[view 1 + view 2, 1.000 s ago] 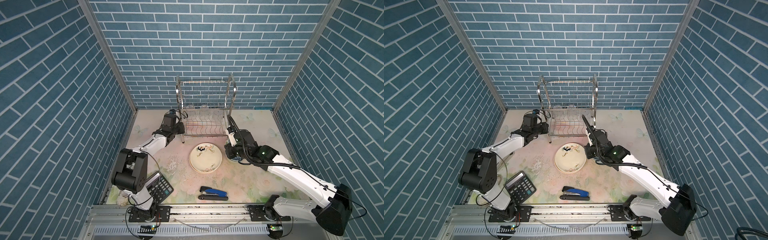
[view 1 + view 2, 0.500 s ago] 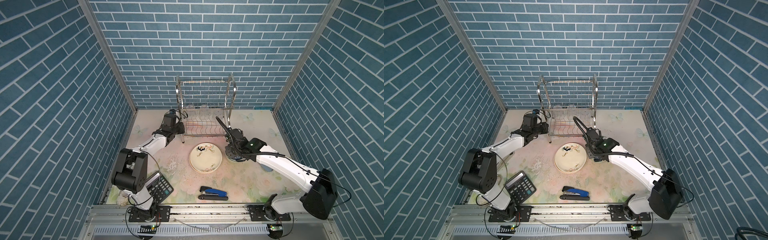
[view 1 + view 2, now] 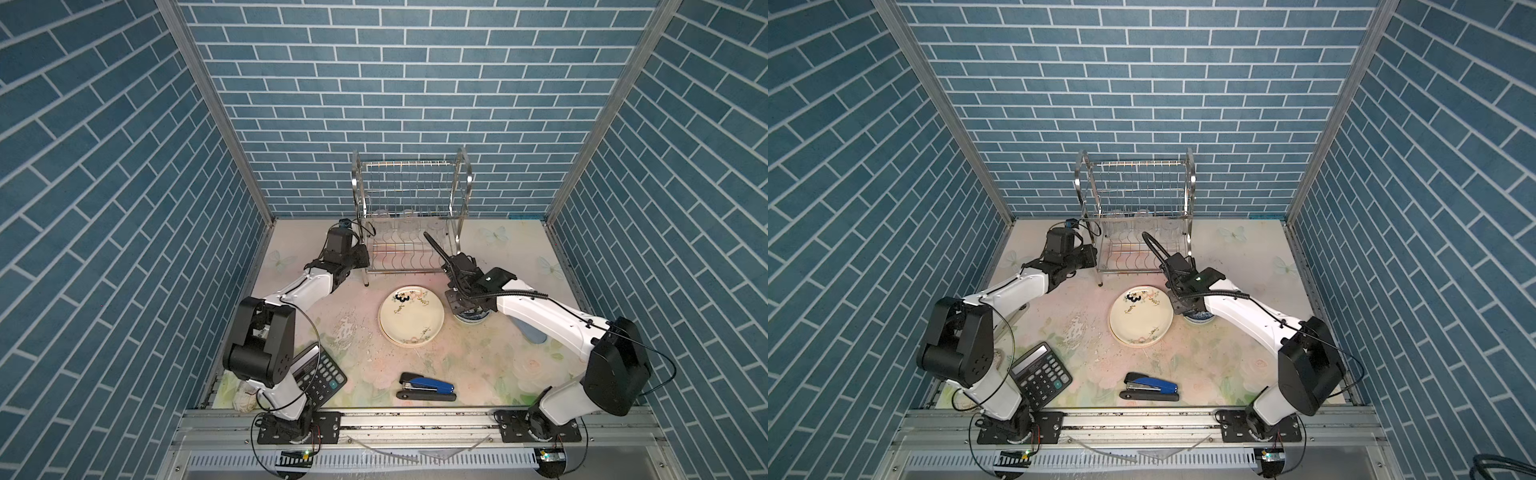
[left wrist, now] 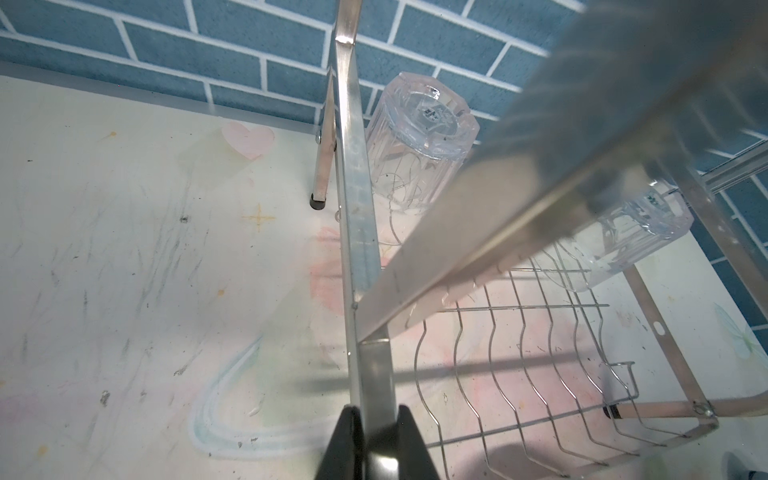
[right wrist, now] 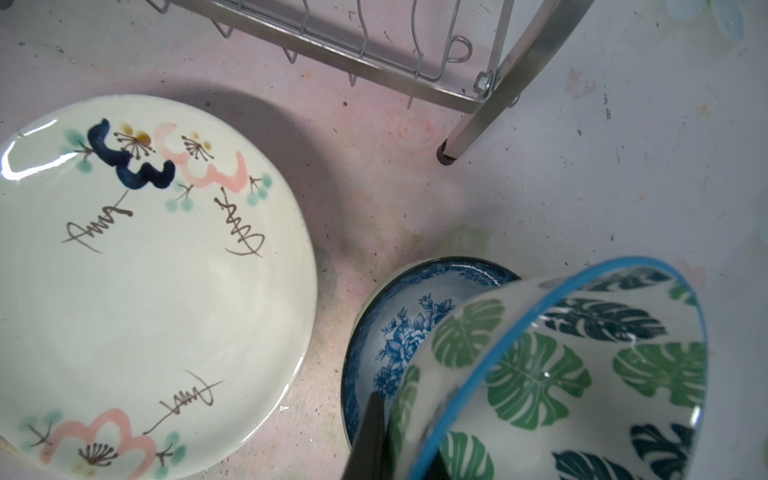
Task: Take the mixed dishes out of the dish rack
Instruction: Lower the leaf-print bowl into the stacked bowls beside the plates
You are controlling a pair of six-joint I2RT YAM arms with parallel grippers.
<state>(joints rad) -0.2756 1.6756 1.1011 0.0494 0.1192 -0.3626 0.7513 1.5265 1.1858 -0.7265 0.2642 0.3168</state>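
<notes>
The left tool (image 4: 377, 430) is clenching a side strip of the dish rack (image 4: 353, 208), probably to steady it. The right tool (image 5: 399, 449) is pinching the rim of the green-leaf bowl (image 5: 561, 374), tilting it just above the blue-patterned bowl (image 5: 399, 332) on the tabletop (image 5: 582, 166) beside the cream floral plate (image 5: 145, 270), apparently to nest it. Clear tumblers (image 4: 419, 137) are sitting upturned in the rack.

Table (image 3: 478, 361) bears rack (image 3: 409, 249), plates (image 3: 411, 316), blue bowl (image 5: 399, 328), calculator (image 3: 320, 376), stapler (image 3: 428, 386).

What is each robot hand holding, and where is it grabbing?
The left gripper is clamped on the dish rack, on its upright side bar. The right gripper holds the green-leaf bowl by its rim.
</notes>
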